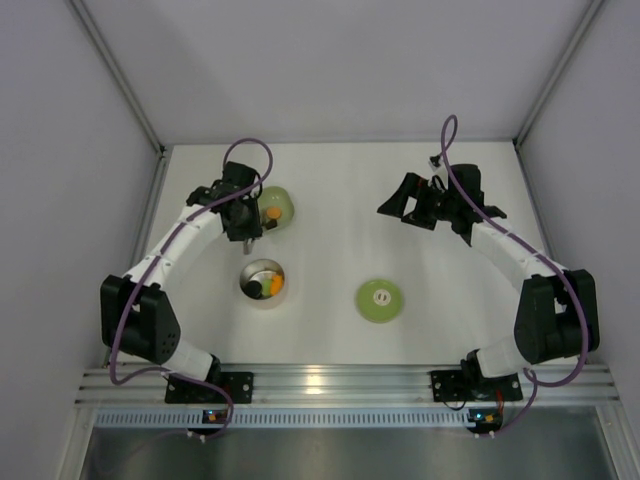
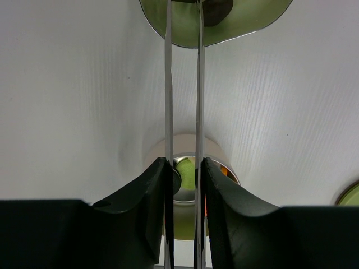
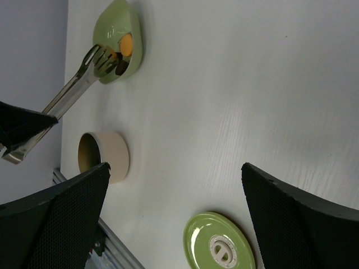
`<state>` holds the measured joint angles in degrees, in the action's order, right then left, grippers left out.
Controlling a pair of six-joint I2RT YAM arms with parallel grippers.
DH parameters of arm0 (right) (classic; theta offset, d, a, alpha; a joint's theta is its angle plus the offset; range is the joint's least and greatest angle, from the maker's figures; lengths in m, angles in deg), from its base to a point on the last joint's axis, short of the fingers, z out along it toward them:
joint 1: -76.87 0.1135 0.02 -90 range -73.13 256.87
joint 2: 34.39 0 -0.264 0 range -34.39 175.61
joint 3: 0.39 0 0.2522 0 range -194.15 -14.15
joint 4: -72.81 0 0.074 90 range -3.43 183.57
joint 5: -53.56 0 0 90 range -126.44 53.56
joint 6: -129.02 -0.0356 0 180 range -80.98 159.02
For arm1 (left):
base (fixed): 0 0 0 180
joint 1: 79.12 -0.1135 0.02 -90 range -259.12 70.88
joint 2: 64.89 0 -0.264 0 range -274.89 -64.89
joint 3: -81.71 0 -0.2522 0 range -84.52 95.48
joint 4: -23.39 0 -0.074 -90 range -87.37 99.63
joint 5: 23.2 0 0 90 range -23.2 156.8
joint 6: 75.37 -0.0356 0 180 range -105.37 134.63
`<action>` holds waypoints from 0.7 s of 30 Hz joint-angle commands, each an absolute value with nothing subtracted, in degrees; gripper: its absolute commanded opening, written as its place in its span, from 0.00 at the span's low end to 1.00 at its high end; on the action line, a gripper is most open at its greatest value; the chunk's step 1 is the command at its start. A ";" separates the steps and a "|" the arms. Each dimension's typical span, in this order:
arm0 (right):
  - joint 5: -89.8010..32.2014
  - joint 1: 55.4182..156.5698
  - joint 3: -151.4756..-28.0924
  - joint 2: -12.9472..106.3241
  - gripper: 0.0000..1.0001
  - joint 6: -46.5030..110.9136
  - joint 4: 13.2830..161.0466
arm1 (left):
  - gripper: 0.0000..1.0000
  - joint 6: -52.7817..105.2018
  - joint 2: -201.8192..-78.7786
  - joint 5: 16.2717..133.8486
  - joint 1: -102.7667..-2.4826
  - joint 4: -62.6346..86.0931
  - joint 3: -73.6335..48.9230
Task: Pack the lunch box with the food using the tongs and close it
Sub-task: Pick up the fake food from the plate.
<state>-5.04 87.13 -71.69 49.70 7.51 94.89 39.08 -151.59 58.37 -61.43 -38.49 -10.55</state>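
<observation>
Tongs (image 3: 73, 92) in left pincer (image 2: 184, 168) reach into green dish (image 3: 114, 17); right pincer (image 3: 175, 166) gapes aside.

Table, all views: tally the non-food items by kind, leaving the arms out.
steel lunch box: 1
green lid: 1
pale green dish: 1
metal tongs: 1
Total: 4

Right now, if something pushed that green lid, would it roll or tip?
Probably neither: the green lid lies flat, so it would likely slide across the smooth table. Its glossy top looks slippery; the thin edge seems hard to pinch.
</observation>
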 commanded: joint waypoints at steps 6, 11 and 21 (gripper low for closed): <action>-4.18 86.98 -72.68 49.81 1.00 8.08 91.40 | 0.32 38.27 -152.08 57.75 -61.37 -35.55 -8.24; -4.27 86.97 -72.86 49.37 0.99 8.17 91.67 | 0.31 38.19 -152.69 57.57 -61.37 -35.55 -5.87; -4.36 87.06 -73.12 49.19 0.99 8.08 91.93 | 0.26 37.92 -151.73 56.95 -61.37 -35.99 -3.84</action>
<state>-5.04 87.13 -71.69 49.70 7.49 94.86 38.60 -152.92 58.18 -61.43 -38.10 -7.05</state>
